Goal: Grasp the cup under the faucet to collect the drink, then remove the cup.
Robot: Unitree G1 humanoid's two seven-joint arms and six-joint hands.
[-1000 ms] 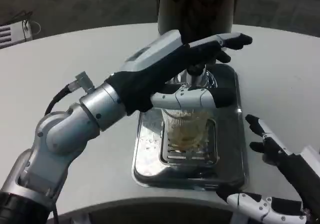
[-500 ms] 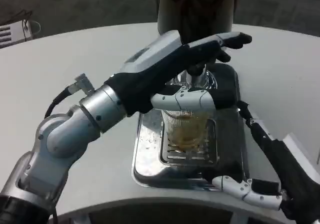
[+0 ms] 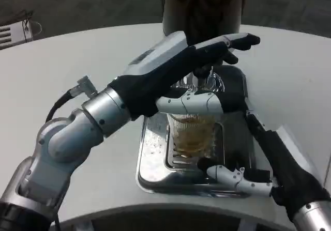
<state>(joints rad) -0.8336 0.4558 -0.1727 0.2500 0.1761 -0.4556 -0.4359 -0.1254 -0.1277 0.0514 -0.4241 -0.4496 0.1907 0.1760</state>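
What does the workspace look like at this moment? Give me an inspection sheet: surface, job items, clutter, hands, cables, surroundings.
Surface: white table, round-edged.
Job's things: cup holding amber drink stands on the grate of the metal drip tray, below the faucet of the dispenser.
Clutter: nothing seen.
Hands: left hand reaches over the faucet, thumb across the cup's rim; right hand open over the tray's right side, not touching the cup.
Cables: black cable at the left forearm.
Surroundings: dark floor; white object far left.
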